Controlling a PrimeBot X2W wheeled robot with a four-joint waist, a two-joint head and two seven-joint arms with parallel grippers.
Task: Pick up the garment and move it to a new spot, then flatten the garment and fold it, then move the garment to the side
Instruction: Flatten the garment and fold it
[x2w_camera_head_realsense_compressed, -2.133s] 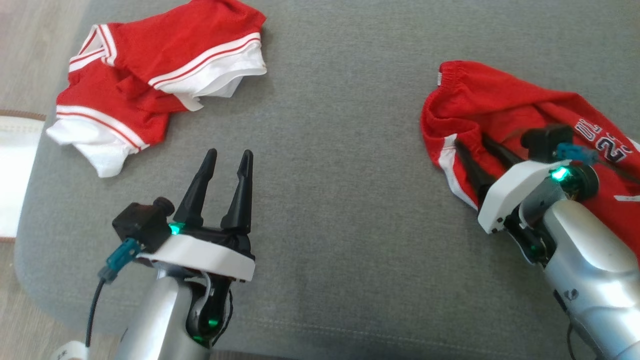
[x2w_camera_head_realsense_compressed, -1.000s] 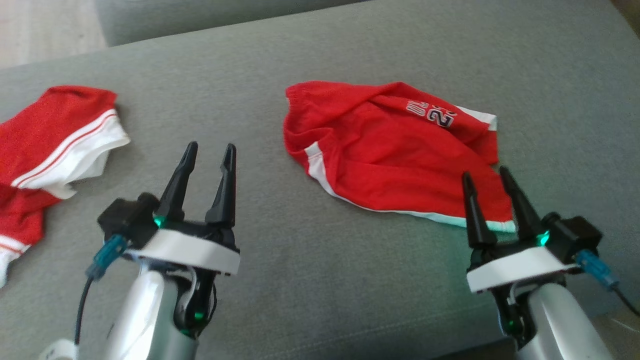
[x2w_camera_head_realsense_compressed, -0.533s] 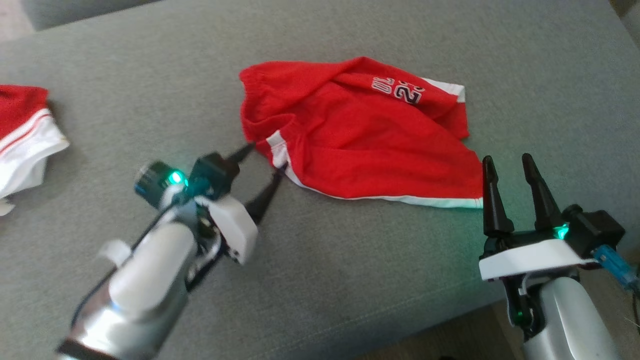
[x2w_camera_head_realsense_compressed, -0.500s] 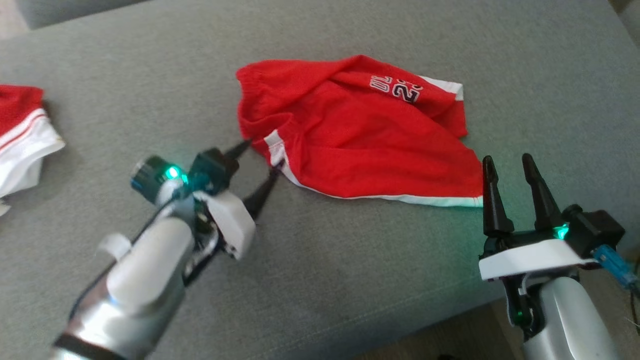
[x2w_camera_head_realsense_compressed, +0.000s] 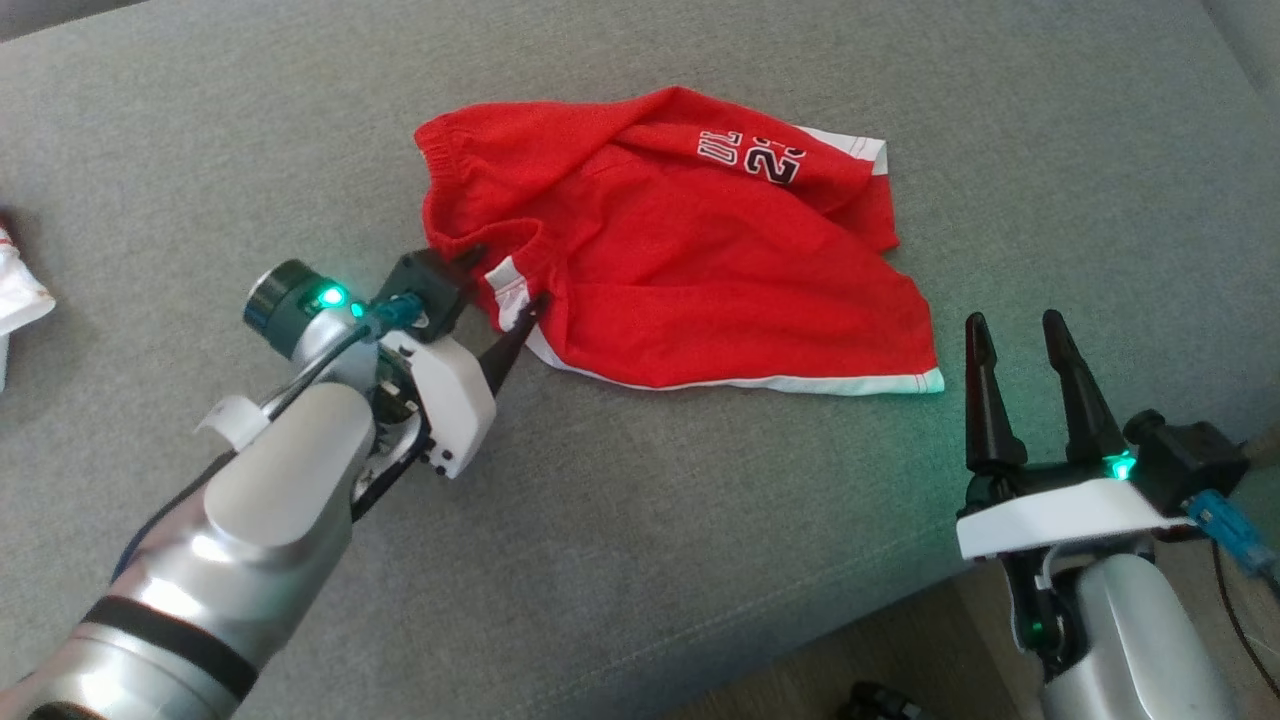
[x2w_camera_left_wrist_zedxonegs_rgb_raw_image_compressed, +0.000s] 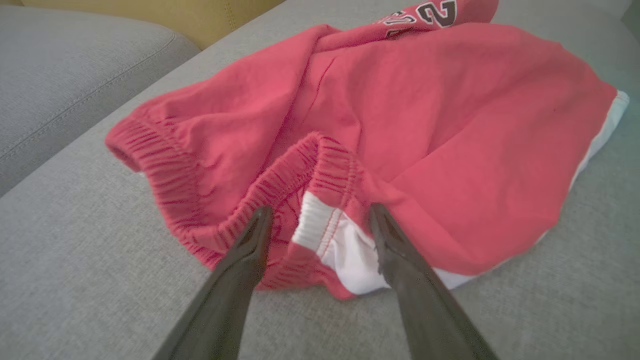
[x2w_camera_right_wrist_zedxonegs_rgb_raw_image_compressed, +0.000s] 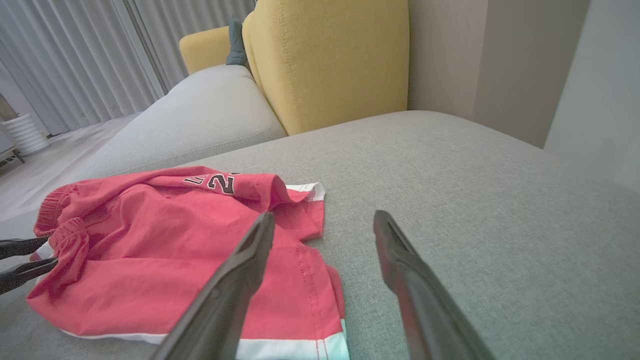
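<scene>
Left wrist view: tool (x2w_camera_left_wrist_zedxonegs_rgb_raw_image_compressed: 318, 209) astride waistband (x2w_camera_left_wrist_zedxonegs_rgb_raw_image_compressed: 280, 185)

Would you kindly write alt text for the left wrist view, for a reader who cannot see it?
The left gripper, open, straddles the bunched waistband corner of the crumpled red garment on a grey sofa cushion; a white stripe shows between its fingers.
</scene>
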